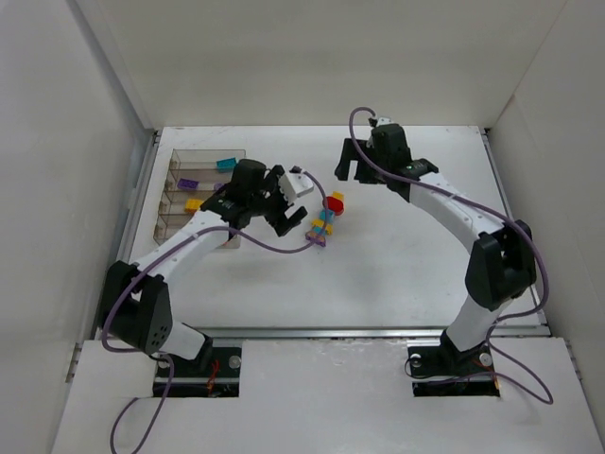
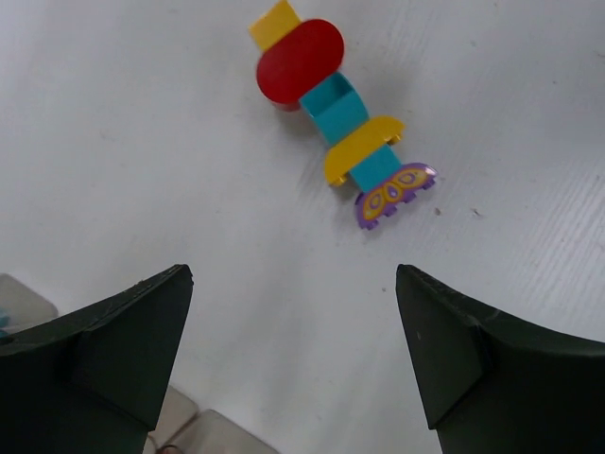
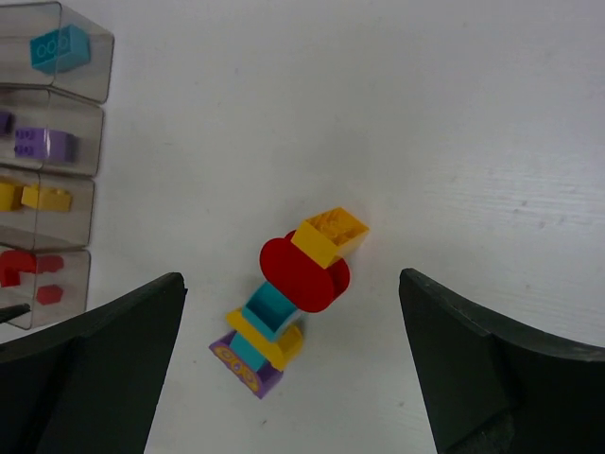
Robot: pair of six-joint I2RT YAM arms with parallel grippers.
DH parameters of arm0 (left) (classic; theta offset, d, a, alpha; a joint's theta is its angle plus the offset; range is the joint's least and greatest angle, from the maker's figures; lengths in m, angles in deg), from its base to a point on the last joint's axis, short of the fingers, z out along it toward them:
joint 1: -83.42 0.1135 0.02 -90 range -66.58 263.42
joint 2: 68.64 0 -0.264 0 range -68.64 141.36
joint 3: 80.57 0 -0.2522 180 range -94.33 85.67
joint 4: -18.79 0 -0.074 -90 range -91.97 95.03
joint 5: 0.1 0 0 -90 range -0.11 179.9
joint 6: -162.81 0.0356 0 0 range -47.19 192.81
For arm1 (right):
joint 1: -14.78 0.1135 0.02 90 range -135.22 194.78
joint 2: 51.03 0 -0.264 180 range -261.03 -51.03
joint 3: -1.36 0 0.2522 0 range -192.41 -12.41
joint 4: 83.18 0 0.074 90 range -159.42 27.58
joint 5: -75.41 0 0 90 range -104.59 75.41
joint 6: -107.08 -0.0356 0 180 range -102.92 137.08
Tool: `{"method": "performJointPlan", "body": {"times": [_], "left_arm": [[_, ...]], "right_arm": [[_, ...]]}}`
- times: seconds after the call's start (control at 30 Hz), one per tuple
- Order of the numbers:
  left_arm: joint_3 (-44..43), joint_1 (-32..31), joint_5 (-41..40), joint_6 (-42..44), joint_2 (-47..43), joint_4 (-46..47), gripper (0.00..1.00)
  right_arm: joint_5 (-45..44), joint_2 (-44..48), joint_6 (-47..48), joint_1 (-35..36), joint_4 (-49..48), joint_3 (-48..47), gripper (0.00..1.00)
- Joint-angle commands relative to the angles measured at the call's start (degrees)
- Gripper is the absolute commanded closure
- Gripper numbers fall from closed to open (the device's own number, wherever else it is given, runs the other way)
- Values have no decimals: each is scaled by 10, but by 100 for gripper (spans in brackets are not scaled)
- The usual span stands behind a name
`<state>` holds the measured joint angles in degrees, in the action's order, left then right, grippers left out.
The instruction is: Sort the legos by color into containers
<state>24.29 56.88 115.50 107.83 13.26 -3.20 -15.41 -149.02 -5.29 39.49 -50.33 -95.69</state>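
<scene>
table (image 1: 397,274): smooth and white. We judge that a brick nudged sideways slides away instead of being caught.
organizer (image 1: 203,151): it stands at the left edge of the table. Its four narrow compartments hold, from far to near, a teal brick (image 3: 59,47), two purple bricks (image 3: 45,144), yellow bricks (image 3: 45,197) and red bricks (image 3: 28,268). The slots are slim, so we expect an off-centre drop to land in the neighbouring colour or bounce off a wall. The left arm crosses above its near corner, and a low sweep could shove it.
left gripper (image 2: 293,274): spread wide and holding nothing. It hovers between the organizer and the loose bricks, which lie ahead of its fingers.
right gripper (image 3: 291,276): spread wide and empty, right above the same bricks. With both claws aimed at one small cluster, we see a risk that they collide.
lego chain (image 1: 327,219): mid-table, well apart from the organizer. It runs yellow, red, teal, yellow, teal, purple, each piece touching the next. We cannot tell whether they are clipped together. If they are, lifting one drags mixed colours into a single slot.
red piece (image 2: 300,60): rounded, overlapping its yellow and teal neighbours. We judge that a pinch may slip off it or catch them too.
purple piece (image 2: 392,194): flat and scalloped, at the chain's end. Fingers may skate over it.
</scene>
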Motion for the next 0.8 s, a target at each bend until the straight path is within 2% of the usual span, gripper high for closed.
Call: {"method": "performJointPlan", "body": {"times": [0.0, 0.3, 0.47, 0.63, 0.77], "left_arm": [[40, -10, -14, -64, -18, 48, 13], [116, -16, -37, -83, -61, 80, 13], [140, -36, -69, -83, -75, 87, 13], [161, -48, -99, -108, -86, 112, 12], [174, -54, -99, -114, -92, 124, 12]], "right_arm": [[41, -22, -91, 3, -27, 14, 0], [-6, -33, -108, 43, 5, 25, 0], [-16, -33, -178, 70, -10, 51, 0], [-55, -84, -213, 98, 28, 23, 0], [-61, -103, -233, 98, 21, 23, 0]]}}
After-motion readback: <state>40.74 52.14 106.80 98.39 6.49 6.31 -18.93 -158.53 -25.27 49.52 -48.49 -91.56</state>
